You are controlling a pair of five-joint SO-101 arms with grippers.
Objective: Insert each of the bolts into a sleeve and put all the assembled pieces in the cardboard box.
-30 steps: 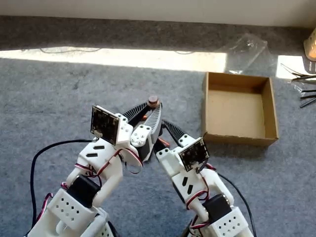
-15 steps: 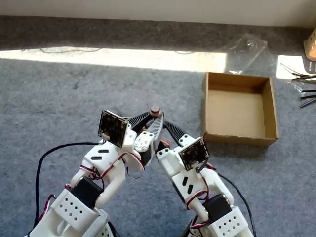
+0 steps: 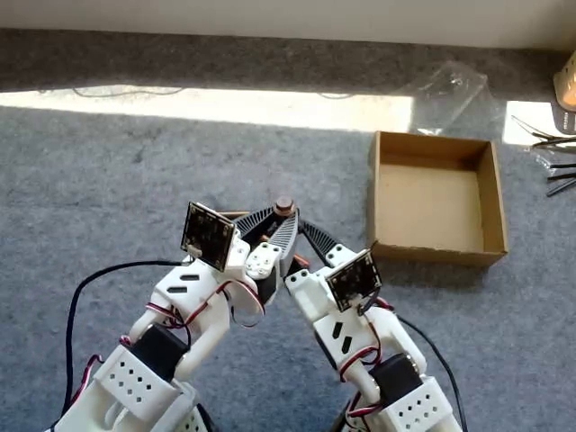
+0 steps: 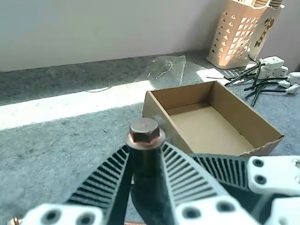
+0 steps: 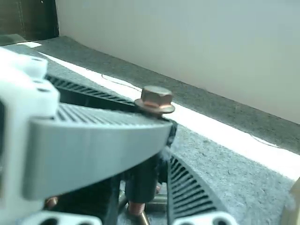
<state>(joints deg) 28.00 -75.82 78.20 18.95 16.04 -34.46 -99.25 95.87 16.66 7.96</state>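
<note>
Ribbed black left jaws pinch a coppery, hex-headed bolt [image 4: 144, 131].

We find the bolt [image 3: 284, 205] between the left gripper's [image 3: 277, 218] fingers [image 4: 187, 178], with the right gripper [image 3: 308, 236] just right. Farther right on the carpet [image 3: 108, 180] sits the cardboard box [image 3: 436, 255], a plastic bag [image 3: 447, 85] beyond it.

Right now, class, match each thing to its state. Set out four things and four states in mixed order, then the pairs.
Things:
1 bolt
2 cardboard box
3 left hand
4 plastic bag

States:
A empty
B clear, lying on the carpet
C shut around the bolt
D copper head pointing up

Pairs: 1-D, 2-A, 3-C, 4-B.
</note>
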